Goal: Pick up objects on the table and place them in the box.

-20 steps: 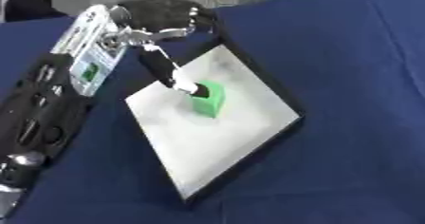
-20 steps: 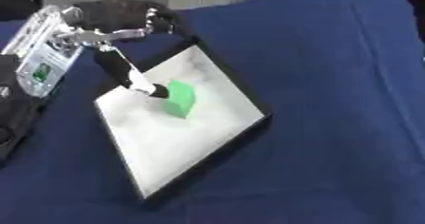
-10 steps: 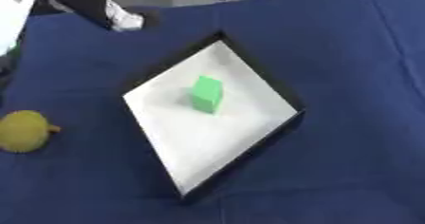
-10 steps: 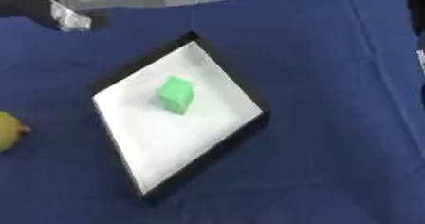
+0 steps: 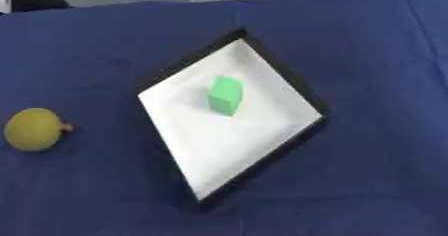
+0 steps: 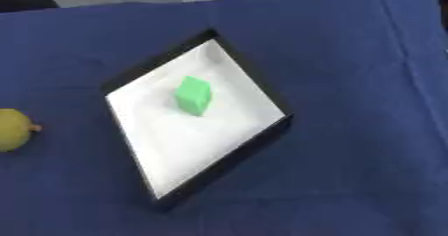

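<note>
Box (image 5: 289, 82): black rim, white floor, holds green block (image 5: 224, 95). Fruit (image 5: 33, 129): yellow, on blue cloth (image 5: 367, 55), well left of box. I see neither hand, so their state is unknown. Risk: round fruit rolls when I reach.

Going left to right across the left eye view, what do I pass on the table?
Round yellow fruit with a short stem on the blue cloth → left corner of the black-rimmed white box → green block inside the box → bare blue cloth.
</note>
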